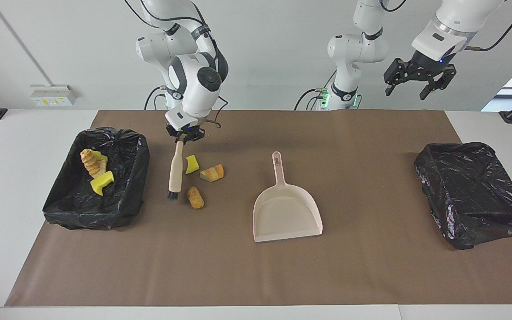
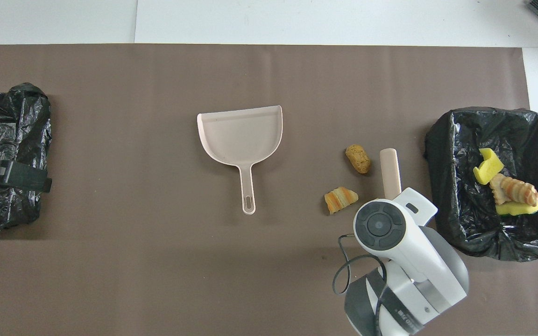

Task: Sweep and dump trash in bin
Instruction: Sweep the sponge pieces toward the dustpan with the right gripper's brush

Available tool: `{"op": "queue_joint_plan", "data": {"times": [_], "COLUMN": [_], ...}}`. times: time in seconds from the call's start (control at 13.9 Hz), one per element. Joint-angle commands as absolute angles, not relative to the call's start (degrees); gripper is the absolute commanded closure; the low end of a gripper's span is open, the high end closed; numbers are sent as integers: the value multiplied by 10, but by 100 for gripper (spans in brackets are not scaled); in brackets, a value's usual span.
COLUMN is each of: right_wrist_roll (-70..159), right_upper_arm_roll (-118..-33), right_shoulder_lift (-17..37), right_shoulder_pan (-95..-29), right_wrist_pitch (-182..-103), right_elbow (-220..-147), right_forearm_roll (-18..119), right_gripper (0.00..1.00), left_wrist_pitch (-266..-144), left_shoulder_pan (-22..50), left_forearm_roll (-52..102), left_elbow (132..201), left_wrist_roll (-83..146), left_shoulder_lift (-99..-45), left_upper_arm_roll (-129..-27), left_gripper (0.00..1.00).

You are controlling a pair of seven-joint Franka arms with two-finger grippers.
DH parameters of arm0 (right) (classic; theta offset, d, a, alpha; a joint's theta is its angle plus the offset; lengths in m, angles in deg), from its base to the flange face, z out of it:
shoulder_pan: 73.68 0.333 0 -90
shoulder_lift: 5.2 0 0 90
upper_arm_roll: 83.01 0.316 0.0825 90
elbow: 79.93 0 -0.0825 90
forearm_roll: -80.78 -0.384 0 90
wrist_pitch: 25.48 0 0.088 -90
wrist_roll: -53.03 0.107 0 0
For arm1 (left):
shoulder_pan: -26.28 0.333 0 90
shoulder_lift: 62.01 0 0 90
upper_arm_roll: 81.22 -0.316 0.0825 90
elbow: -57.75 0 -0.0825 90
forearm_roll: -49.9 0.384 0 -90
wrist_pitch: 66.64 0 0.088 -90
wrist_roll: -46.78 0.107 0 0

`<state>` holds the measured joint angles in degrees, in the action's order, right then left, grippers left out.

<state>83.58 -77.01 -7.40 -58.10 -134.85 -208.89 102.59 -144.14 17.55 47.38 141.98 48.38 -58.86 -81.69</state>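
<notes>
Bin (image 1: 56,195) with three trash pieces already inside, at the right arm's end of the worktop (image 1: 371,266). Right pincer (image 1: 184,136) clamped on brush (image 1: 175,171), bristles down between bin and loose trash: yellow sponge (image 1: 191,164), striped crust (image 1: 213,173), brown bread bit (image 1: 195,197). Dustpan (image 1: 286,212) mid-worktop, handle toward the robots, mouth facing away from trash. Probably best: low short strokes from the bin side toward dustpan, bristles flat, dustpan turned or steadied first. Left pincer (image 1: 418,83) spread wide, empty, waiting aloft near second bin (image 1: 474,191).
</notes>
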Motion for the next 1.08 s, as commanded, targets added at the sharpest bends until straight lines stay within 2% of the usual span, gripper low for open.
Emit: {"op": "queue_joint_plan", "data": {"times": [0.0,0.29,0.58,0.86,1.01], "right_wrist_roll": [789,749,748,838,904], "right_upper_arm_roll": [-760,-759,-757,-765,-760], "right_shoulder_lift": [11,77,89,20,-5], "right_shoulder_pan": [-609,-604,-600,-609,-601], "right_wrist_pitch": [-1349,-1344,-1279,-1189,-1153], "right_elbow": [-2008,-1918,-1847,-1845,-1873], "right_forearm_roll": [1029,878,856,895,897], "right_gripper": [100,100,100,100,100], "left_wrist_pitch": [-1435,-1435,-1435,-1435,-1435], "left_shoulder_pan": [178,178,178,178,178], "left_forearm_roll": [484,484,484,484,484], "left_elbow": [1426,1426,1426,1426,1426], "left_wrist_roll": [488,487,488,488,488], "left_shoulder_lift": [-580,-580,-580,-580,-580], "left_upper_arm_roll": [-815,-814,-815,-815,-814], "left_gripper": [0,0,0,0,0]}}
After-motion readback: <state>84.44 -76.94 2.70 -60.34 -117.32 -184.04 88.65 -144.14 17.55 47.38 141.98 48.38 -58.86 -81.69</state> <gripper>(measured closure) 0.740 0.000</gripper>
